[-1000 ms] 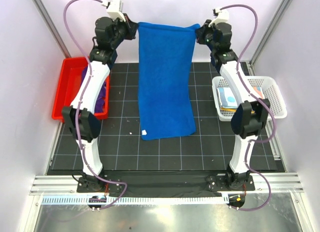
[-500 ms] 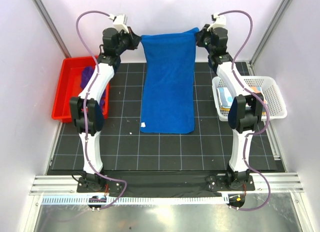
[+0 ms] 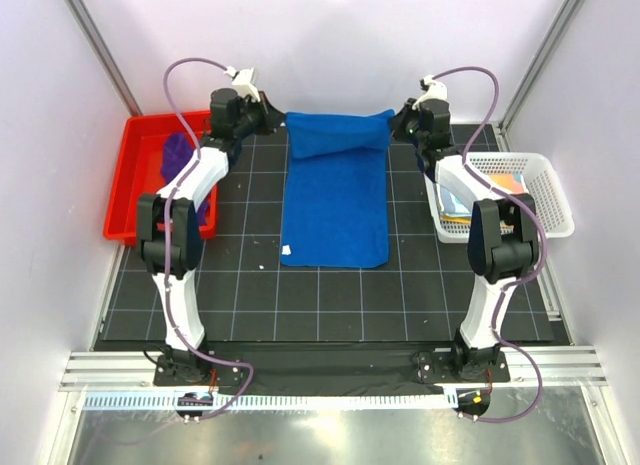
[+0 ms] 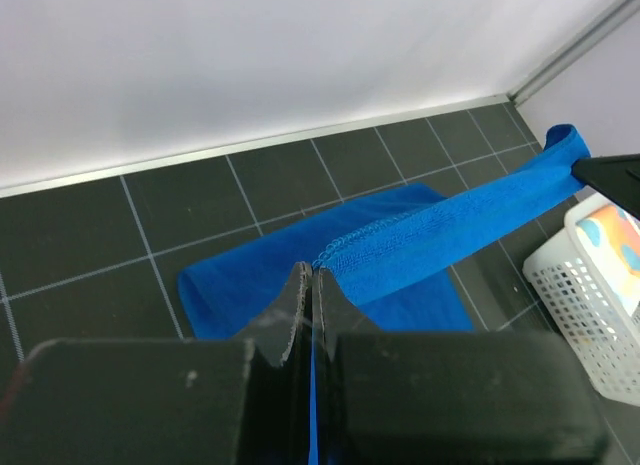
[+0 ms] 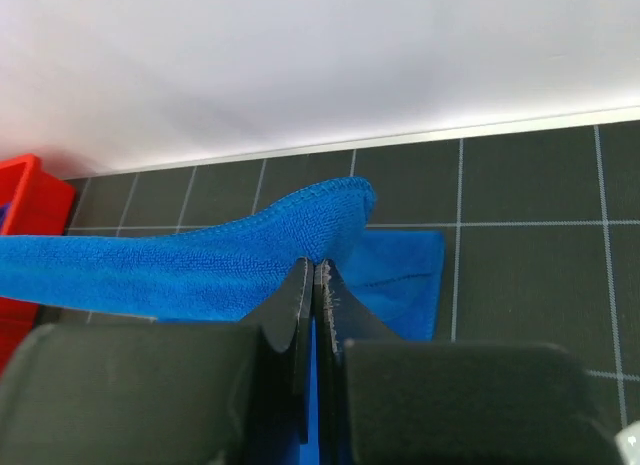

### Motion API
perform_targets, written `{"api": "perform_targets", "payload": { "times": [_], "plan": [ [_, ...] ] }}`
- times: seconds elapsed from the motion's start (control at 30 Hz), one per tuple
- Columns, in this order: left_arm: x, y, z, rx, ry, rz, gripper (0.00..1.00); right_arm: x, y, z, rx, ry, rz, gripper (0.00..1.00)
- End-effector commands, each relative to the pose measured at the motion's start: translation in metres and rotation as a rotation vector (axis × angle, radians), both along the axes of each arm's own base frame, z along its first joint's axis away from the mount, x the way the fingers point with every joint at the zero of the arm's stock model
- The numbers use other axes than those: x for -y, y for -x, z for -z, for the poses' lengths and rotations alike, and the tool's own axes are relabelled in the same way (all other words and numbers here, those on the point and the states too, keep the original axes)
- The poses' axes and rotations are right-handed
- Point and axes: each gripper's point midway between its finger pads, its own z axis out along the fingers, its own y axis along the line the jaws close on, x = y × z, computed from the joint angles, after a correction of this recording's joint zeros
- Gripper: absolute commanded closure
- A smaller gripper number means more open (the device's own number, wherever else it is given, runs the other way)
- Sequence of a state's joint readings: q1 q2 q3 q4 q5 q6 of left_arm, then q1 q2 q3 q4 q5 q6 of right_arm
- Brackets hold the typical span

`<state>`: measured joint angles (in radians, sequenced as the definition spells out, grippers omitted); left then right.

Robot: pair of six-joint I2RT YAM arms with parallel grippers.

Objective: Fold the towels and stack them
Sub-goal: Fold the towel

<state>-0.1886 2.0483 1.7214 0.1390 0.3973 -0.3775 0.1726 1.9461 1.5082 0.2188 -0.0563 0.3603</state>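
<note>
A royal blue towel (image 3: 335, 205) lies lengthwise on the black mat, its far edge lifted and held taut between both grippers. My left gripper (image 3: 277, 118) is shut on the far left corner; it shows in the left wrist view (image 4: 312, 275) with the blue hem (image 4: 440, 240) running off to the right. My right gripper (image 3: 396, 120) is shut on the far right corner (image 5: 330, 225), seen in the right wrist view (image 5: 313, 268). A purple towel (image 3: 180, 157) lies in the red tray. A patterned orange and pale towel (image 3: 478, 195) lies in the white basket.
The red tray (image 3: 125, 180) stands at the left of the mat. The white mesh basket (image 3: 530, 185) stands at the right, also in the left wrist view (image 4: 595, 285). The back wall is close behind both grippers. A small white tag (image 3: 287, 250) is at the towel's near left corner.
Both grippers have come down with the towel's far edge. The hanging cloth has gone slack and is doubling over the part on the mat.
</note>
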Motion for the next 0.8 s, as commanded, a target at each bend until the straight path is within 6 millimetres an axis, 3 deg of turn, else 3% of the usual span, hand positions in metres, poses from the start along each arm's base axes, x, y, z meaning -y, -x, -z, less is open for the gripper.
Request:
{"api": "perform_targets", "payload": {
  "times": [0.0, 0.33, 0.5, 0.53, 0.63, 0.67, 0.7, 0.77],
  "plan": [
    [-0.008, 0.017, -0.078, 0.192, 0.040, 0.006, 1.00, 0.009, 0.011, -0.082, 0.193, -0.054, 0.026, 0.99],
    [-0.013, 0.032, -0.090, 0.210, 0.055, -0.009, 1.00, 0.008, 0.036, -0.102, 0.202, -0.076, 0.002, 0.99],
    [-0.018, 0.026, -0.089, 0.208, 0.041, -0.045, 1.00, 0.001, 0.043, -0.094, 0.178, -0.083, -0.021, 0.99],
    [-0.018, 0.023, -0.083, 0.189, 0.034, -0.049, 1.00, 0.002, 0.043, -0.093, 0.177, -0.080, -0.018, 0.99],
    [-0.019, 0.012, -0.090, 0.211, 0.048, -0.067, 1.00, -0.001, 0.034, -0.092, 0.172, -0.083, -0.021, 0.99],
    [-0.017, 0.006, -0.082, 0.202, 0.053, -0.067, 1.00, -0.002, 0.028, -0.085, 0.161, -0.078, -0.020, 0.99],
    [-0.016, 0.002, -0.092, 0.224, 0.068, -0.068, 1.00, -0.001, 0.022, -0.095, 0.182, -0.078, -0.016, 0.99],
    [-0.015, -0.011, -0.090, 0.245, 0.075, -0.080, 1.00, -0.003, 0.013, -0.097, 0.189, -0.077, -0.012, 0.99]
  ]
}}
